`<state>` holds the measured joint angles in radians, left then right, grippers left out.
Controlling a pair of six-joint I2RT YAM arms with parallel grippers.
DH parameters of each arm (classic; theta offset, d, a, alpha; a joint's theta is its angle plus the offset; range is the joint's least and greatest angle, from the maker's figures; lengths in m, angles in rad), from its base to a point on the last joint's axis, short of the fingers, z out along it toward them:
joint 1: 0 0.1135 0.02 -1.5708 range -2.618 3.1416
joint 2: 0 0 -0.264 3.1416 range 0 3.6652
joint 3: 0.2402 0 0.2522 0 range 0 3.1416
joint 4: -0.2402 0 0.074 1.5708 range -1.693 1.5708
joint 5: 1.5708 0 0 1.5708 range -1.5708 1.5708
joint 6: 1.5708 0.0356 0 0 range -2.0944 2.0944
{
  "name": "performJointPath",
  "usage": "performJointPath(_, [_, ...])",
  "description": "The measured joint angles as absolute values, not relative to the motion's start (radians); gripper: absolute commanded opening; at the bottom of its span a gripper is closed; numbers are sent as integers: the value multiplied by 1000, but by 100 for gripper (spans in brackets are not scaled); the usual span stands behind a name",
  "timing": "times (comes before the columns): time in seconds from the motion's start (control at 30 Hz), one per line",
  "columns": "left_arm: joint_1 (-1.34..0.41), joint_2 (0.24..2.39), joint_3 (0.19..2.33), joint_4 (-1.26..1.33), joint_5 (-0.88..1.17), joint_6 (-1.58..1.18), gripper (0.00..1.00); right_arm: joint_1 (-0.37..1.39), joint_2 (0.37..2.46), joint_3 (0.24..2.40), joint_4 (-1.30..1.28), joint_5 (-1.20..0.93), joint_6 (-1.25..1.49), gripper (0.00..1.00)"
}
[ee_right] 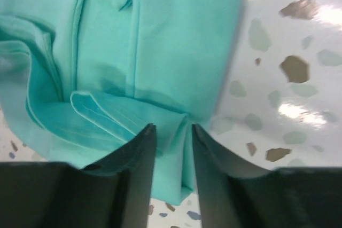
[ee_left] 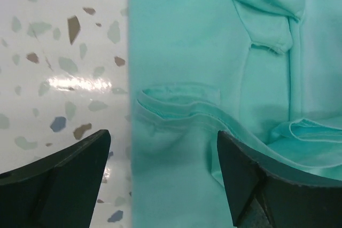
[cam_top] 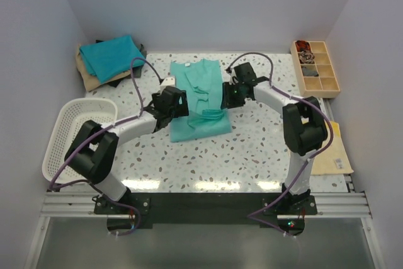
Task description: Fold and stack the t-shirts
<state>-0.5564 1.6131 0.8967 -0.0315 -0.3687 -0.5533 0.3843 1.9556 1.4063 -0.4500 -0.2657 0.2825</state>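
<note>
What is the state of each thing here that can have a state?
light green t-shirt, partly folded, lying flat
teal-blue t-shirt, folded, on top of the back-left stack
left tool, open, at the green shirt's edge, holding nothing
right tool, slightly open, over a fold of the green shirt
white basket, looks empty
compartment tray, some back cells filled
</note>
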Motion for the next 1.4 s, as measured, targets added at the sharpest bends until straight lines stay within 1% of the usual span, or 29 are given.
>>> performJointPath(0.07, [-545, 1613, 922, -28, -401, -528, 89, 376, 1940, 1407, -433, -224, 274, 50])
performJointPath(0.1, [-543, 1612, 936, -21, -414, -512, 89, 372, 1923, 1406, -429, -204, 267, 53])
performJointPath(0.23, [-536, 1576, 956, -9, -416, -476, 88, 365, 1810, 1402, -416, -202, 251, 54])
performJointPath(0.33, [-536, 1530, 949, 6, -339, -469, 86, 369, 1745, 1405, -400, -256, 257, 53])
performJointPath(0.43, [-536, 1508, 929, 44, -215, -470, 85, 389, 1734, 1404, -391, -320, 271, 54])
performJointPath(0.57, [-537, 1527, 888, 69, -54, -471, 84, 427, 1761, 1362, -381, -394, 296, 53])
performJointPath(0.77, [-537, 1608, 856, 99, 30, -479, 84, 437, 1861, 1346, -347, -450, 307, 53])
performJointPath(1.03, [-537, 1686, 854, 147, 28, -487, 84, 431, 2020, 1402, -334, -447, 302, 53])
performJointPath(1.4, [-528, 1720, 852, 138, -76, -478, 84, 420, 2040, 1415, -371, -233, 295, 54])
